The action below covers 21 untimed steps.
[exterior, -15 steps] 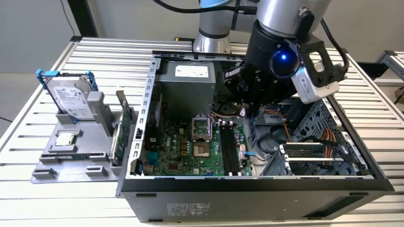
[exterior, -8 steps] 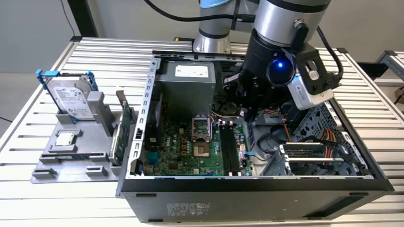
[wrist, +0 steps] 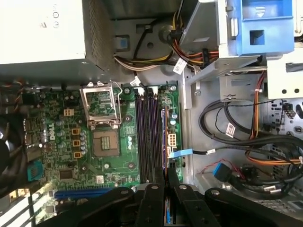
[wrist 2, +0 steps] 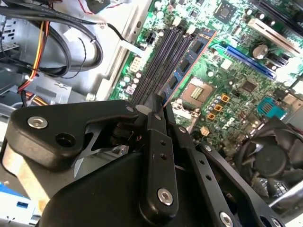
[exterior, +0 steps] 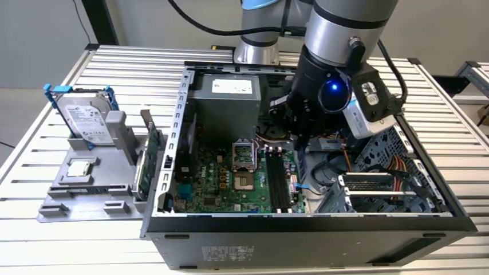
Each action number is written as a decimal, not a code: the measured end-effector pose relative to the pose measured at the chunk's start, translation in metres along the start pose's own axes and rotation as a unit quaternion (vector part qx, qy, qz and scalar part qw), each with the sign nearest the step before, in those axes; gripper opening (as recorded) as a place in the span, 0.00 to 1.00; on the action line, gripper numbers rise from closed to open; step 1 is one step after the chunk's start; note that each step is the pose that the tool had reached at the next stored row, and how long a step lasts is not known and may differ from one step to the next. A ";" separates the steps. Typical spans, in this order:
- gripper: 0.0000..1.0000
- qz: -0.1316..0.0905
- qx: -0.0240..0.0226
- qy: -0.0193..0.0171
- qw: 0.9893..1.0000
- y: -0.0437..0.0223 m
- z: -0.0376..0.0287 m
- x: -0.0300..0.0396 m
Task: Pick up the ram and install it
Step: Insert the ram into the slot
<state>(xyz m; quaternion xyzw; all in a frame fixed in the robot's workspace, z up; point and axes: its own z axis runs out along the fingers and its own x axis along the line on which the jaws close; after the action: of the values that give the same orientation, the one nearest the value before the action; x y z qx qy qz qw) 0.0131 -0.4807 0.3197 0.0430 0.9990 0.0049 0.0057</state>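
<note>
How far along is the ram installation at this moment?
Done: the ram has been picked up. In hand: the gripper is shut on it, holding it edge-on along the motherboard's black slots inside the case. Left: the pictures cannot settle whether it is seated, and the gripper has not yet released it.

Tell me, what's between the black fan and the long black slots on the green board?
The square processor socket sits between the fan and the slots, seen in the first wrist view.

Silver-grey arm (exterior: 347,17), blue light, black screwed tool (wrist 2: 158,111)
</note>
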 end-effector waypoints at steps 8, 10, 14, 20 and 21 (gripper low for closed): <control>0.00 0.000 -0.001 0.000 1.000 0.0018 0.0140 -0.0006; 0.00 0.000 -0.001 0.000 1.000 0.0018 0.0140 -0.0006; 0.00 0.000 -0.002 0.000 1.000 0.0031 0.0154 -0.0006; 0.00 0.000 -0.002 0.000 1.000 0.0073 0.0262 -0.0004; 0.00 0.000 -0.002 0.000 1.000 0.0080 0.0281 -0.0003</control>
<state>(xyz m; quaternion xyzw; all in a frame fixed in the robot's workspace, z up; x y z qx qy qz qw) 0.0144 -0.4725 0.2917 0.0430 0.9990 0.0066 0.0056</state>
